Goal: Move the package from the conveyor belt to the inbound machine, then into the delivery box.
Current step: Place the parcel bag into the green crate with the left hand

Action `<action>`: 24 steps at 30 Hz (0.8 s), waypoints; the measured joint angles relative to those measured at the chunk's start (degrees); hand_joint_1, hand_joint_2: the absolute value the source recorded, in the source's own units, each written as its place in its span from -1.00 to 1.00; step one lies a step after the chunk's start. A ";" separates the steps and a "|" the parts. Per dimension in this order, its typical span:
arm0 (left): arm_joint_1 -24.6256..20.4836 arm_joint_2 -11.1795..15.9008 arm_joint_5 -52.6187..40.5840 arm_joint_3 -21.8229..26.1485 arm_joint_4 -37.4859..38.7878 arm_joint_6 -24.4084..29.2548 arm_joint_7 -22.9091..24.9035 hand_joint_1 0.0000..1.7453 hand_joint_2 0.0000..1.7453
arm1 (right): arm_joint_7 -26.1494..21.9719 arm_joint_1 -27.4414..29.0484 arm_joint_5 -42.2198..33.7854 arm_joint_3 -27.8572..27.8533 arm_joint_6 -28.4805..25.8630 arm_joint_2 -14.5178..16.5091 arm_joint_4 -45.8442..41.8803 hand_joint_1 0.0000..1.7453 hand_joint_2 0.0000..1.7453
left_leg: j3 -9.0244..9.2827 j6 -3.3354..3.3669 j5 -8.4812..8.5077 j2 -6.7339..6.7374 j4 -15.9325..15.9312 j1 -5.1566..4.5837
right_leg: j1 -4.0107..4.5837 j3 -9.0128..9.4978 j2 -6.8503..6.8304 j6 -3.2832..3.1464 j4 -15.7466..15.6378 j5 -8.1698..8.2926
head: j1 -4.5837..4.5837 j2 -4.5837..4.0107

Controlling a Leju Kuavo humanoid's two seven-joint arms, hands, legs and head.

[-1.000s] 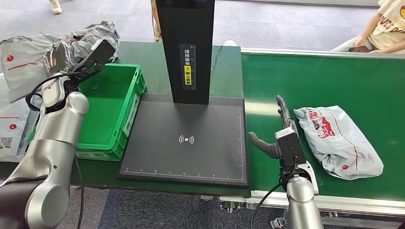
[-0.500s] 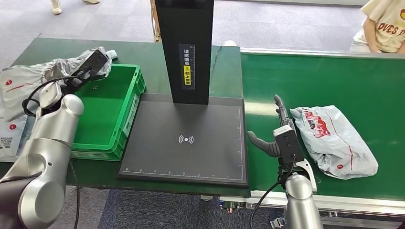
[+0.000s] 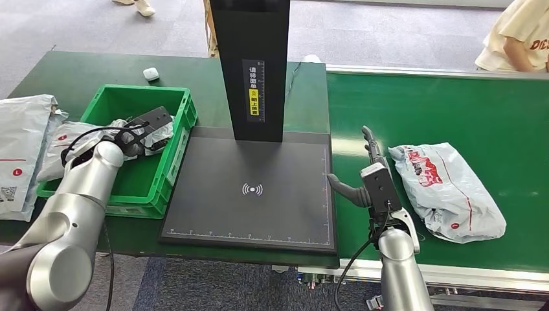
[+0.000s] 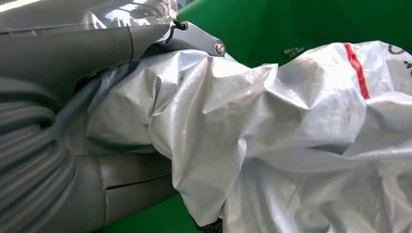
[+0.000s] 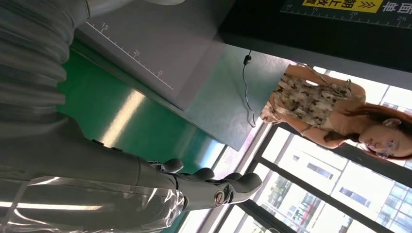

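Left hand (image 3: 133, 139) down inside the green delivery box (image 3: 169, 103), fingers (image 4: 194, 39) wrapped around a crumpled grey package (image 3: 78, 133) with a red stripe, gripping it; in the left wrist view the thumb and a finger clamp the folded plastic against the green wall. Part of that package draped over the box's left rim.

Right hand (image 3: 366, 178) raised edge-on above the conveyor belt (image 3: 453, 103), fingers (image 5: 228, 187) stretched out straight and thumb spread toward the inbound machine, holding nothing. Just beside it on the belt, a second package (image 3: 447, 191), pale grey with red print, lying flat and apart from the hand.

Inbound machine (image 3: 252, 188) between box and belt: dark scan plate with a ruler edge and a wireless mark, black column rising behind it. More grey mailers (image 3: 19, 149) heaped on the bench (image 3: 78, 71) left of the box; a small white object (image 3: 151, 74) behind the box. Person in a cream shirt (image 3: 518, 39) at the far side of the belt
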 joint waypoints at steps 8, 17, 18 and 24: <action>0.29 -0.68 0.27 0.89 0.55 1.22 -0.55 -1.00 1.00 | -0.02 -0.19 -0.18 0.31 -0.02 0.00 0.96 -1.00 1.00 | 0.00 0.00 0.00 -0.01 0.00 0.01 | 0.00 0.01 -0.01 0.00 0.00 0.00 | 0.02 0.00; 0.34 -0.98 0.29 1.20 0.56 7.90 -1.39 -1.00 1.00 | -0.01 -0.22 -0.37 0.37 -0.03 -0.17 1.06 -1.00 1.00 | 0.00 0.00 0.00 0.00 0.01 0.00 | 0.00 -0.02 0.00 0.00 0.00 0.00 | 0.00 0.00; 0.33 -1.11 0.33 1.20 0.47 8.85 -1.96 -1.00 1.00 | 0.00 -0.21 -0.38 0.37 -0.03 -0.24 1.05 -1.00 1.00 | 0.00 0.00 0.00 0.00 0.01 0.00 | 0.00 -0.03 0.00 0.00 0.00 0.00 | 0.01 0.00; 0.65 -2.76 3.42 1.03 -2.79 15.33 -7.48 -1.00 1.00 | 0.08 0.42 -0.40 0.34 -0.07 -0.51 0.33 -1.00 1.00 | 0.00 0.00 0.00 0.00 0.03 0.00 | -0.01 -0.03 0.00 0.00 0.00 0.00 | 0.00 0.00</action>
